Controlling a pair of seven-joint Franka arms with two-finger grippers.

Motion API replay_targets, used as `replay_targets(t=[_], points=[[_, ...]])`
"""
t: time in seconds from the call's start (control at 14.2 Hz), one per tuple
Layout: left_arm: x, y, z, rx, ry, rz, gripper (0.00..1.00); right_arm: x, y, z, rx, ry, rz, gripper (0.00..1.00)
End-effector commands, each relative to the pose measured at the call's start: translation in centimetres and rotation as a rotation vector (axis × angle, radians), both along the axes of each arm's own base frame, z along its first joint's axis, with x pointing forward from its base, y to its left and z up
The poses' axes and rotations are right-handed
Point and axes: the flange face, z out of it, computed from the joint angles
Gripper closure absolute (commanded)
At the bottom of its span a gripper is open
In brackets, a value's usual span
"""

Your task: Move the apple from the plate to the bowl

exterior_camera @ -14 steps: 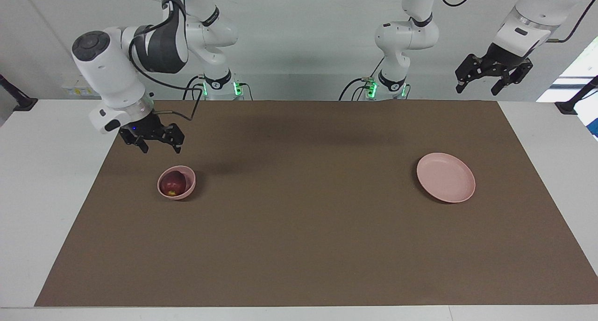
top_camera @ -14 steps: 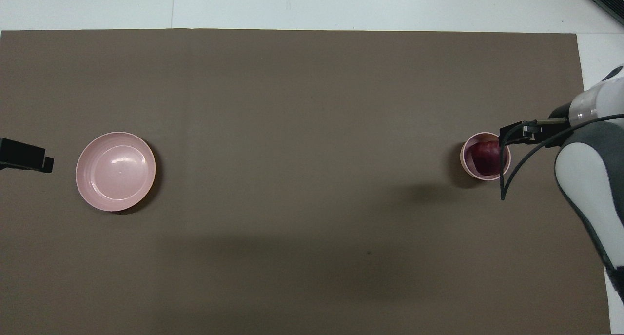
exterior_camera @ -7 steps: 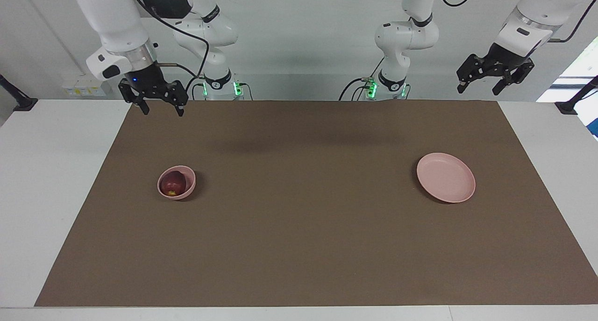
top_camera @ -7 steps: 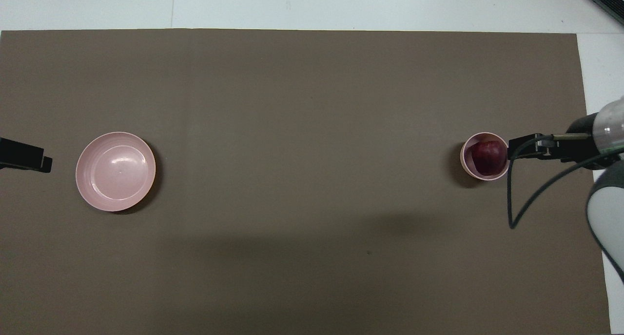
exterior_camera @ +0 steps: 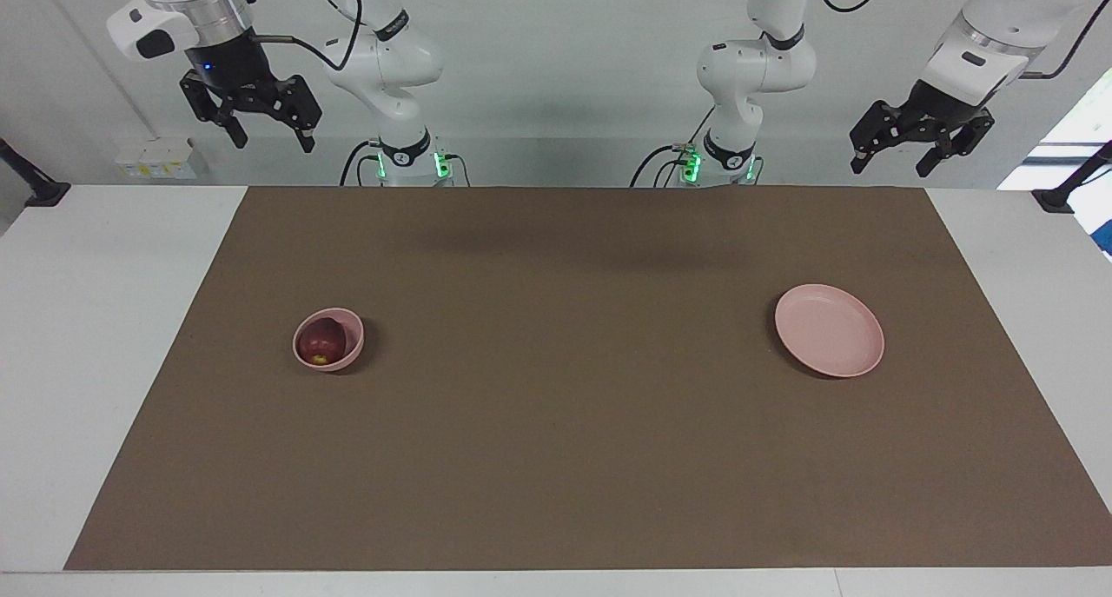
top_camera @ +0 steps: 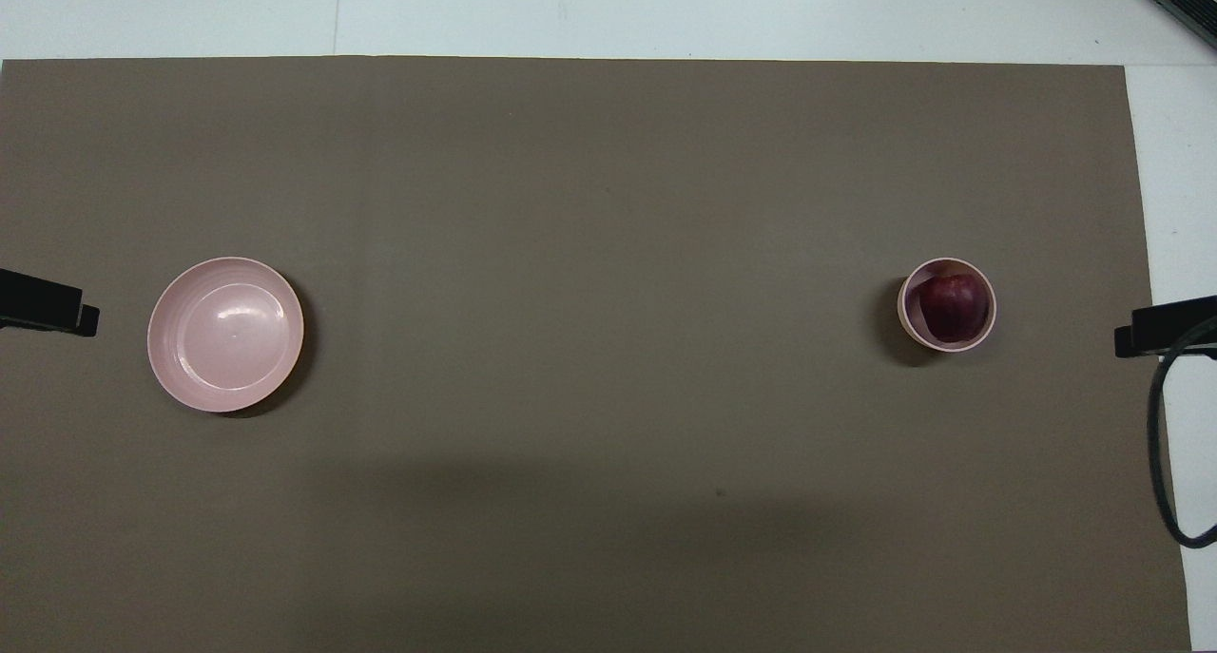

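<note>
Item one, the small round dark red apple point(exterior_camera: 322, 341) with a yellowish patch low on its skin, sat inside the small, deep, pale pink bowl point(exterior_camera: 350, 322), filling most of it; the same apple point(top_camera: 953, 308) showed in the overhead view within the bowl's point(top_camera: 909, 297) rim. The bowl stood on the brown mat point(exterior_camera: 573, 423) toward the right arm's end of the table. Item two, the flat round pale pink plate point(exterior_camera: 830, 330) with a low rim, lay bare on the mat toward the left arm's end, well apart from the bowl and at about the same nearness to the robots; the overhead view showed the plate point(top_camera: 225, 335) alone as well. Item three, the right gripper point(exterior_camera: 249, 124), black and two-fingered, hung high in the air at the right arm's end of the table, well clear of the bowl, its fingers spread wide and holding nothing. Item four, the left gripper point(exterior_camera: 919, 142), hung raised at the left arm's end of the table, waiting; its fingers looked parted and empty, though the angle made the gap hard to judge. In the overhead view only dark tips of the right gripper point(top_camera: 1165, 326) and the left gripper point(top_camera: 46, 302) showed at the frame's edges.
</note>
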Motion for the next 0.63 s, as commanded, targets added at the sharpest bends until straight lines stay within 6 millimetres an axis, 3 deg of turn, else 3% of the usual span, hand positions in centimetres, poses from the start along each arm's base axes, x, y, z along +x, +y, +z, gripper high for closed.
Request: replay_targets(t=[0.0,0.56], points=[[0.66,0.12,0.80,0.017,-0.050,0.003,0.00,-1.29,-0.17,-0.50,0.001,0.015,0.031,0.00],[0.30,0.72,0.46,0.053,-0.061,-0.051,0.00,-0.50,-0.73,-0.26,-0.028,-0.037,0.103,0.00]])
